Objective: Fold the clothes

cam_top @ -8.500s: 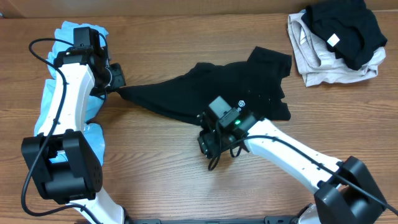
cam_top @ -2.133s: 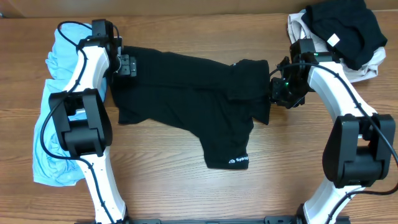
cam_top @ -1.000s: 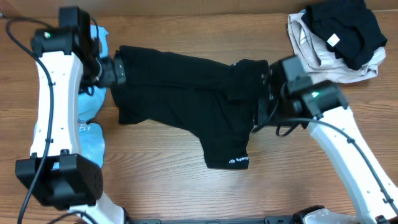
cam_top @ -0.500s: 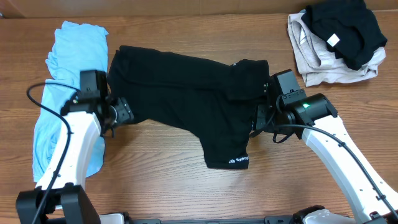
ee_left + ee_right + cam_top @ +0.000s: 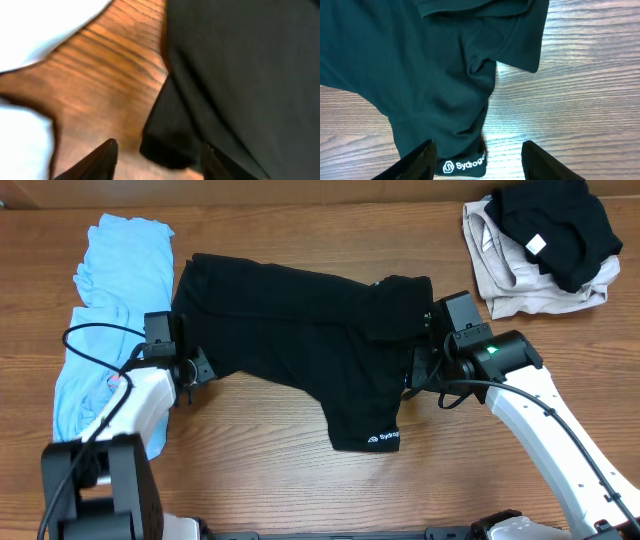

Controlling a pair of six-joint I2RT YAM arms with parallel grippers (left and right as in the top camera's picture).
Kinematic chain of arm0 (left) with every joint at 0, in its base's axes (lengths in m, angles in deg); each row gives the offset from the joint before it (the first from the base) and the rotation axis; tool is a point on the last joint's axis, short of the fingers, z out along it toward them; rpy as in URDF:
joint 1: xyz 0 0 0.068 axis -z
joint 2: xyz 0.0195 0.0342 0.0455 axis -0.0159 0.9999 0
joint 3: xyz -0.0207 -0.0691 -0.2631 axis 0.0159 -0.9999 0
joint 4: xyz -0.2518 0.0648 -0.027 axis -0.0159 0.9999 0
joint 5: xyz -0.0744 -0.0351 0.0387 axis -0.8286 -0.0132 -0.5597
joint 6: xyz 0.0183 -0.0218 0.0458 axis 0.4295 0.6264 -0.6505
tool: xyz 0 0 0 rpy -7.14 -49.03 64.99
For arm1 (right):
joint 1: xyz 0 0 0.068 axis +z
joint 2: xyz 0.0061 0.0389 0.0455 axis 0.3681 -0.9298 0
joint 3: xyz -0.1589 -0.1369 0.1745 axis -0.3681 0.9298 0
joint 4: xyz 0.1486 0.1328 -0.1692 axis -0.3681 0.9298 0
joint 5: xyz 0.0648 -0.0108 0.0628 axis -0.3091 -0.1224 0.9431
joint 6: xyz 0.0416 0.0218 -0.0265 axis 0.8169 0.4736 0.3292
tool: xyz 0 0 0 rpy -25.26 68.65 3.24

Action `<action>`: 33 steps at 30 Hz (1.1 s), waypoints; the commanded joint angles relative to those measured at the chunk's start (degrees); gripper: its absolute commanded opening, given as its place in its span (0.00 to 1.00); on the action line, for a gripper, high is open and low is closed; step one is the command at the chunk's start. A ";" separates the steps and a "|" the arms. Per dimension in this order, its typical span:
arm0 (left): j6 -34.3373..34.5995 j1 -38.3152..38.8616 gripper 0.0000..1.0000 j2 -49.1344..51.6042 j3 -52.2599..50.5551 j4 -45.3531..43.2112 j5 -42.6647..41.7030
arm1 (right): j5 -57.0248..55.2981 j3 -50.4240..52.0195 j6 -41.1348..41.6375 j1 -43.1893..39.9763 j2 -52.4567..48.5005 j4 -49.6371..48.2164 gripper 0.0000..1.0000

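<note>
Black garment lies released, flat on table; left fingers now at its lower-left corner, right fingers over hem; both spread, fold-ready.

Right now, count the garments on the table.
4: large black garment centre, light blue garment left, beige garment far right corner, small black garment atop it; that pile may hide more.

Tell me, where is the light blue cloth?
Overhead, the light blue cloth lies on the table at far left, just left of the big black garment, partly under the left arm.
</note>
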 commanded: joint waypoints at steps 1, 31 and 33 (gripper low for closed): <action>-2.05 -0.11 0.48 3.58 -0.70 -1.77 -0.72 | -0.61 0.04 0.42 0.02 1.16 -0.37 0.58; -12.31 -0.50 0.04 4.90 25.16 36.28 -1.27 | 6.14 4.22 -2.43 2.23 0.28 0.07 0.58; -15.06 -0.48 0.04 4.90 28.63 40.00 -0.81 | 6.12 6.34 -2.43 3.37 0.28 -0.44 0.58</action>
